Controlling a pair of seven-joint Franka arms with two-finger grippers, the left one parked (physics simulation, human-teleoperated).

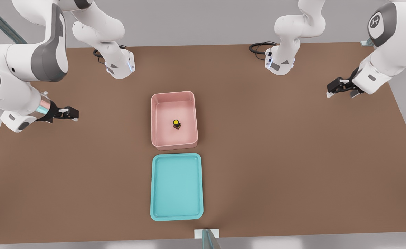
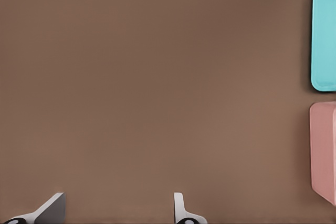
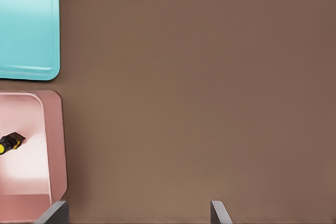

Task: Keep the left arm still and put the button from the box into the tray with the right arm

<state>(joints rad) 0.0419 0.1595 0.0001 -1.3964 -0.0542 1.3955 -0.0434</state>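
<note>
— Reaching comes first for us: the right arm's gripper [image 1: 74,114] hangs above the table [image 1: 292,155] at the front view's left, well apart from the box [image 1: 156,119], its jaws spread with nothing between them.

— And the button [image 1: 176,123]?

— It stands on the box floor, yellow cap up, near the middle and apart from every wall. The tray [image 1: 156,186] lies just beside the box, on the nearer side in the front view.

— So how should we go about it?

— We judge it best to travel over the rim, centre above the cap, then descend straight between the walls. We should pinch the dark body low, since the round cap could slip.
</note>
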